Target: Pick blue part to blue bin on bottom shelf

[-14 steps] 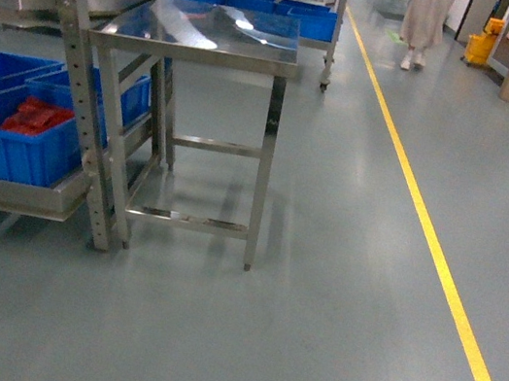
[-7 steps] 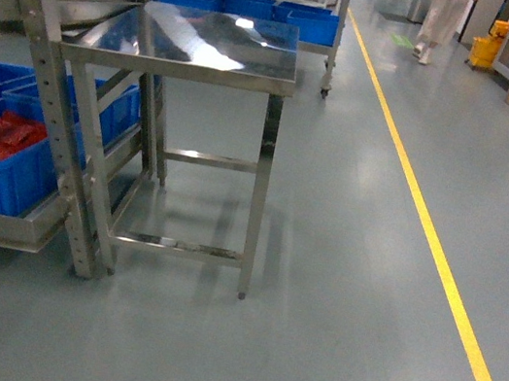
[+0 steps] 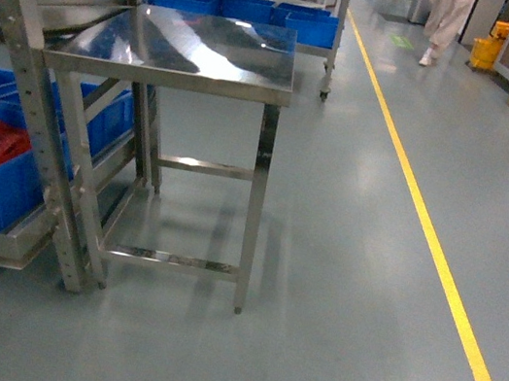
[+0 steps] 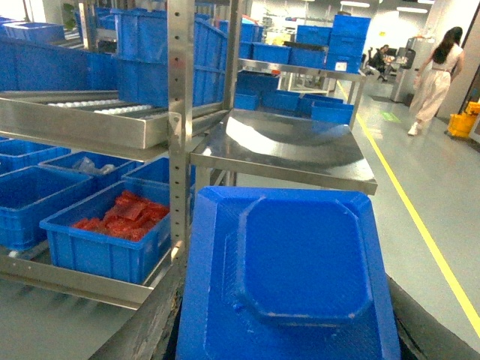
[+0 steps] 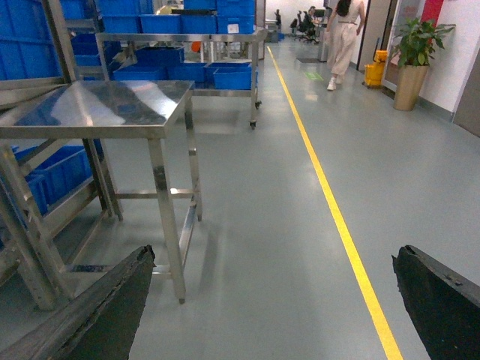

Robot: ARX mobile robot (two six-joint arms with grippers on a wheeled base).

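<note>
The steel table (image 3: 196,47) stands ahead of me and serves as my landmark. Left of the table, touching its side, is the rack with perforated steel uprights (image 3: 28,101). The bottom shelf (image 4: 67,279) of that rack runs low to the left of the table, and on it sits a blue bin (image 4: 112,240) holding red parts (image 4: 124,215). More blue bins (image 4: 22,191) sit further left of the table on the same tier. Above them, a roller tier (image 4: 90,120) juts out level with the table top.

My left tool (image 4: 289,292) shows in its wrist view with a large blue part (image 4: 300,262) filling the space below the table's near edge; it lies against the dark finger edges (image 4: 150,330) at both lower corners, but I cannot tell whether the tool is truly clamped on it.

My right tool (image 5: 274,300) is spread wide, its dark fingers (image 5: 105,307) at the two lower corners of its view, with nothing between them but floor.

Right of the table a yellow line (image 3: 425,231) runs along the grey floor (image 3: 326,341). Beyond the table a person (image 5: 343,41) walks near a potted plant (image 5: 416,52).
</note>
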